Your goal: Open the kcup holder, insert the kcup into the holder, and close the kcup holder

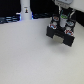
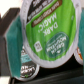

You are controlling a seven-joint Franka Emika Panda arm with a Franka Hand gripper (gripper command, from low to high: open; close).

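The kcup holder [image 1: 60, 34] is the black boxy unit at the exterior view's right, on the white table. Its black body also shows in the wrist view [image 2: 7, 31]. My gripper [image 1: 64, 16] hangs right above the holder. The kcup [image 2: 50, 30], white with a bright green foil top printed "Dark Magic", fills the wrist view very close to the camera and seems held in my gripper. My fingers show on either side of the cup. Other pods [image 2: 25, 62] sit in the holder just beneath the kcup.
A white robot arm's base with a dark mark stands at the back on the exterior view's left. Dark clutter [image 1: 9, 19] lines the table's back edge. The white table [image 1: 30, 57] stretches in front of the holder.
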